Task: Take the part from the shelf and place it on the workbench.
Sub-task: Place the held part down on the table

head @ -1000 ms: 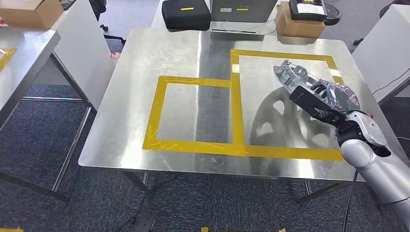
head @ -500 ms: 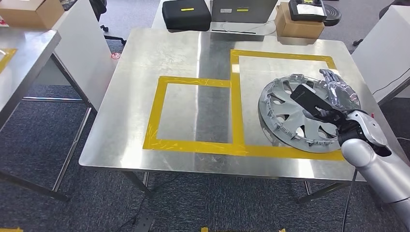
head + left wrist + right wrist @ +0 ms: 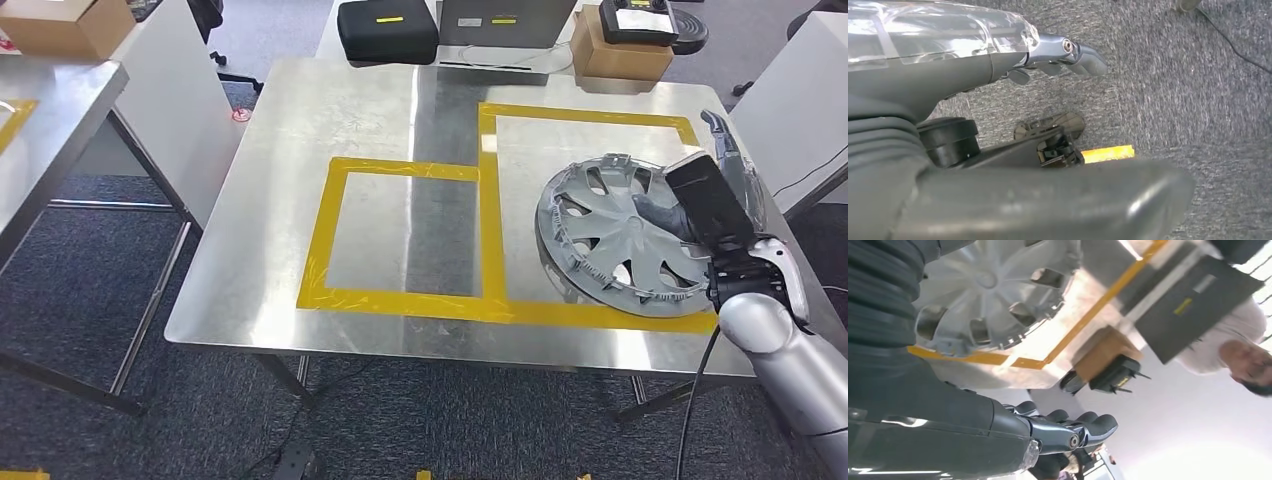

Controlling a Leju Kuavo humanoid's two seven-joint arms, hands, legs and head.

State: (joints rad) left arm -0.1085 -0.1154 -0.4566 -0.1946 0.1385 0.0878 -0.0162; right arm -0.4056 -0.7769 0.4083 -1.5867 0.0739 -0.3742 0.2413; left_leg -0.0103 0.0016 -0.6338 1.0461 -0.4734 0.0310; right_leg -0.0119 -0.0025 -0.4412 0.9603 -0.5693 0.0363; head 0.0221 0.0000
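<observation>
Lying flat on the workbench (image 3: 400, 110), the part (image 3: 620, 238), a grey spoked wheel cover, sits in the head view just beside the right hand (image 3: 712, 205), on the side away from the table's edge; it lies inside the larger yellow taped frame (image 3: 487, 200), its near rim crossing the strip closest to the robot; the hand stands over the cover's outer rim with its fingers (image 3: 722, 135) stretched up and away, holding nothing, though whether the thumb touches the rim I cannot tell; a black case (image 3: 386, 30) and a cardboard box (image 3: 618, 50) wait well beyond the hand at the far edge.

From the left wrist, the left hand (image 3: 998, 55) hangs above grey carpet (image 3: 1198, 100), its fingers (image 3: 1073, 52) straight and apart from the thumb, gripping nothing.

From the right wrist, the cover (image 3: 993, 295) lies apart from the hand's fingers (image 3: 1073, 432), which extend loosely with nothing between them; the yellow tape (image 3: 1088, 315) runs beside the cover, and a person (image 3: 1228, 340) stands beyond the table.

The placing looks all but done; the step in hand, as I judge it, is withdrawal; to do it well, lift straight up off the rim before drawing back, keeping the fingers spread so none catches a spoke opening and drags the cover further over the tape; move slowly, since the light plastic would slide easily on polished steel.
</observation>
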